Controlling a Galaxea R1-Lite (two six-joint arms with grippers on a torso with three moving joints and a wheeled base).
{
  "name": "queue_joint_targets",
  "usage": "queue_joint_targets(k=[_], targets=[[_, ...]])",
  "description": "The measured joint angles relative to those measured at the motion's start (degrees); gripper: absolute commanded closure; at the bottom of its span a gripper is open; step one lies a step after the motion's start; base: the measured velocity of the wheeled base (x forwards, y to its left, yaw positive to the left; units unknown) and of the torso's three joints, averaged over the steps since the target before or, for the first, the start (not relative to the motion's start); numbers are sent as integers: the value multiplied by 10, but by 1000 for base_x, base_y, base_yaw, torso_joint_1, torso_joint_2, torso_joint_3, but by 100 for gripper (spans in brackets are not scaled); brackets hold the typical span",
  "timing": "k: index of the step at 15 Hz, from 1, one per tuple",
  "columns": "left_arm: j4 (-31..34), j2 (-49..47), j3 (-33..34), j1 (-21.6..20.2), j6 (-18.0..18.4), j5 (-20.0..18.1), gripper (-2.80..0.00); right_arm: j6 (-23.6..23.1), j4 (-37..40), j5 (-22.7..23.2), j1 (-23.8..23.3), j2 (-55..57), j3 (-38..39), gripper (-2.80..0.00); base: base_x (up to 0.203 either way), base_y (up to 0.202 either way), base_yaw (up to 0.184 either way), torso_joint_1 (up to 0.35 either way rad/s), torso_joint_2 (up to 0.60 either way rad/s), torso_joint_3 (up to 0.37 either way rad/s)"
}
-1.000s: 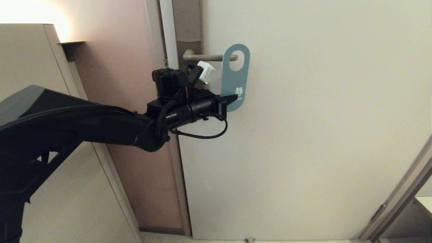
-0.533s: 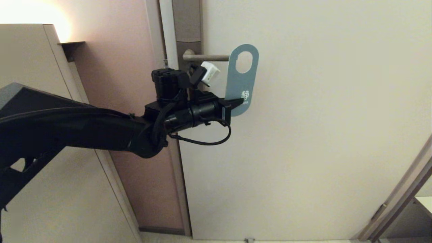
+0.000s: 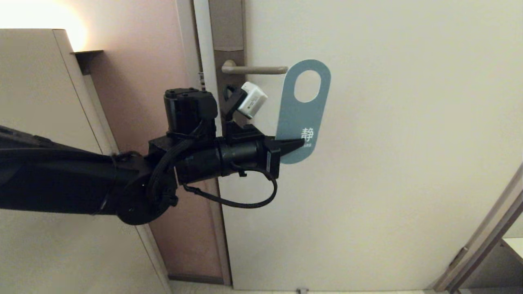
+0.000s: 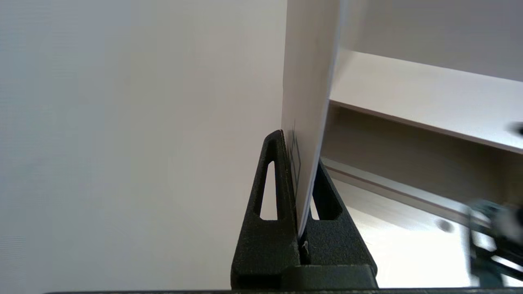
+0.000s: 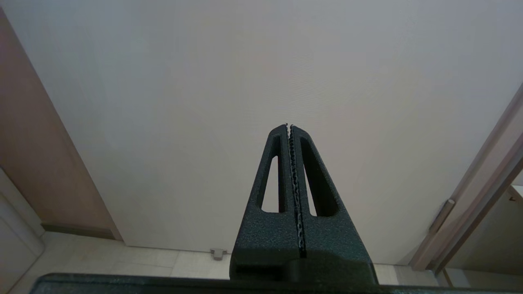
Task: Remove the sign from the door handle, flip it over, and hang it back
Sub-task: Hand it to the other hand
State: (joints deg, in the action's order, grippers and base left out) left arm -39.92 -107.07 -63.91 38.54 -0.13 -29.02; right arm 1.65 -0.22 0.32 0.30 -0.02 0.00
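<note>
The left gripper (image 3: 300, 143), reaching in from the left of the head view, clamps the lower end of the sign (image 3: 303, 108), which hangs free of the handle (image 3: 255, 70) with its blue face and white text toward the camera. The sign stands nearly upright, leaning slightly, its round hole just right of the lever's rounded tip and level with it; the hole is empty, with the pale door (image 3: 388, 143) showing through. The handle projects from a tall, narrow brown-grey plate (image 3: 229, 61) at the door's edge. In the left wrist view, the sign (image 4: 308, 102) is seen edge-on, its pale reverse showing, pinched between the two black fingers (image 4: 278, 183). The right gripper (image 5: 289, 126) is out of the head view; its own camera shows its toothed jaws pressed together on nothing, pointing at the lower part of the door (image 5: 245, 81).
</note>
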Motion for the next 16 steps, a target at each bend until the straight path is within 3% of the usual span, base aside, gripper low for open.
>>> queue_joint_targets(k=[7, 16], targets=[[6, 65, 53, 70, 1, 2, 0, 0, 0, 0, 0, 0, 0, 0, 0, 0, 0, 0, 0, 0], [10, 107, 86, 78, 1, 3, 0, 0, 0, 0, 0, 0, 0, 0, 0, 0, 0, 0, 0, 0]])
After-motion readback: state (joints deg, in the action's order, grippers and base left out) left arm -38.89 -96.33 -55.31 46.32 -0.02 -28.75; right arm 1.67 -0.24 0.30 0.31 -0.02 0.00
